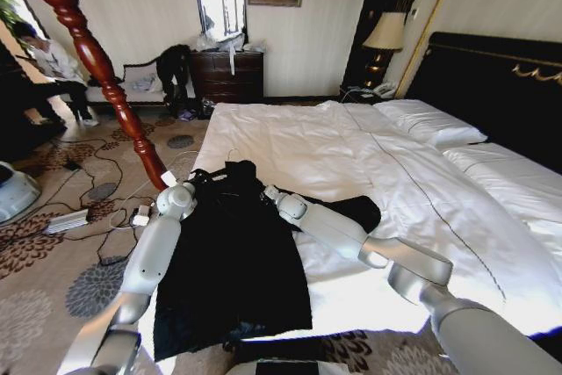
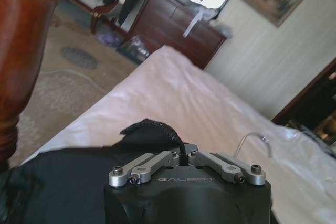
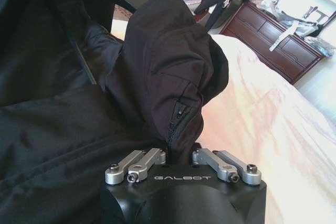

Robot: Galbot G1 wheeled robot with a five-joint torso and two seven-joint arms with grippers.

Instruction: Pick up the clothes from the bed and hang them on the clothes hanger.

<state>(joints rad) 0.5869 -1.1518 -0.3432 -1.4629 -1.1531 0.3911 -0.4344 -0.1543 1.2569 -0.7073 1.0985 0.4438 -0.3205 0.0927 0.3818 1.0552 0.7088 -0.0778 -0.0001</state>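
Black coat (image 1: 233, 270) lies at the bed's (image 1: 351, 155) foot edge, left hand (image 2: 186, 157) and right hand (image 3: 180, 153) both pinching its fabric.

The wooden coat stand (image 1: 97, 63) leans across the space just left of the bed (image 1: 395, 173), its pole close beside the left gripper (image 1: 195, 180), blocking passage that way. Right of the stand, the white duvet lies open and flat toward the pillows (image 1: 430, 120). Cables (image 1: 79, 217) clutter the carpet left of the stand.
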